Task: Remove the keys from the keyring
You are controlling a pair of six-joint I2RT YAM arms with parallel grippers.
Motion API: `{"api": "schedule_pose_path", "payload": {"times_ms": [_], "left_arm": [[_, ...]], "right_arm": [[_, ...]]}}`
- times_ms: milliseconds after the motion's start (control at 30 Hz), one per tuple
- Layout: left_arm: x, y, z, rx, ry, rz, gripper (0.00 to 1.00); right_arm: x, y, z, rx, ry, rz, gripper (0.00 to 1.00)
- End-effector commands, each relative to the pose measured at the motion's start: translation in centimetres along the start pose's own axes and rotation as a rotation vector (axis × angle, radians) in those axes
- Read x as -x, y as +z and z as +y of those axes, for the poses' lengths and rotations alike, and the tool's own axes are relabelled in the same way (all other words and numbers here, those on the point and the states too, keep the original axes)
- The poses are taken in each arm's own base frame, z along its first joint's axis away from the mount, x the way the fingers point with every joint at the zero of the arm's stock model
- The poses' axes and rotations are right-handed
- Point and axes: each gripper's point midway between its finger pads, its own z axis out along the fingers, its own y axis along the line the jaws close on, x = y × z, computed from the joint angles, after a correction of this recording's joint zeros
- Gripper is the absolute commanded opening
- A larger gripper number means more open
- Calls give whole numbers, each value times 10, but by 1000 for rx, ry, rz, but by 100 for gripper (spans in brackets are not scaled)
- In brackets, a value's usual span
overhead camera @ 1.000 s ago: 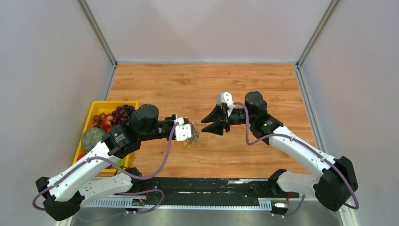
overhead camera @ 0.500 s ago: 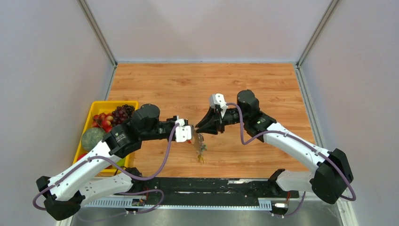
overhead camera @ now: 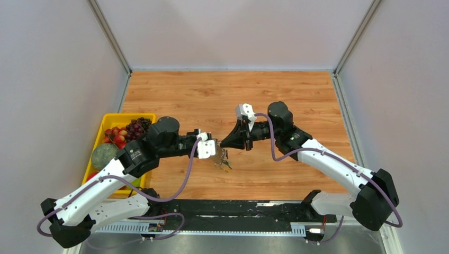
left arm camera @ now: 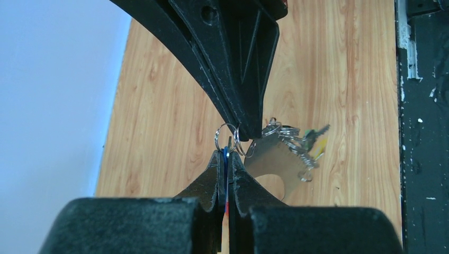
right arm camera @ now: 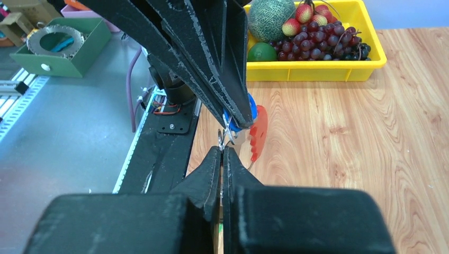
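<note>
Arms: both reach inward from their bases at the near edge, elbows bent out, and meet tip to tip over the middle of the wooden table (overhead camera: 212,95).
Keys (left arm camera: 296,144): a small bunch with green and yellow heads hangs just below and beside the meeting fingertips, next to a flat silver tag (left arm camera: 270,161). Its long axis trails away from the rings.
Blue key (right arm camera: 249,114): its head sits between the left fingertips.
Left gripper (left arm camera: 227,156): points right, toward the other arm, jaws clamped on the blue key.
Keyring (right arm camera: 258,132): its red clip curves down just beside the blue head, with the small silver rings between the two grippers.
Right gripper (right arm camera: 222,153): points left, jaws pinched on one small ring.
Yellow bin (right arm camera: 317,71): at the table's left edge, holding a melon (right arm camera: 270,16) and grapes (right arm camera: 317,42).
</note>
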Motion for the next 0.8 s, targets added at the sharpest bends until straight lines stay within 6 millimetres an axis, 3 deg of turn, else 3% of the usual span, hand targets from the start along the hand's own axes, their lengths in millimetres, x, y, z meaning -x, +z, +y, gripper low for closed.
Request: {"api": "schedule_pose_path", "payload": {"times_ms": [0, 300, 600, 667, 767], "left_arm": [[12, -1, 8, 34, 33, -54, 0], [4, 1, 10, 55, 28, -24, 0], [-7, 11, 6, 27, 13, 13, 0], [-8, 11, 6, 28, 10, 15, 0], [-13, 11, 13, 67, -3, 43, 0]], "right_arm": [[47, -7, 3, -57, -1, -89, 0], [57, -28, -5, -168, 103, -172, 0], [77, -46, -6, -192, 224, -371, 0], [76, -47, -8, -205, 219, -370, 0], [64, -53, -27, -333, 222, -328, 0]]}}
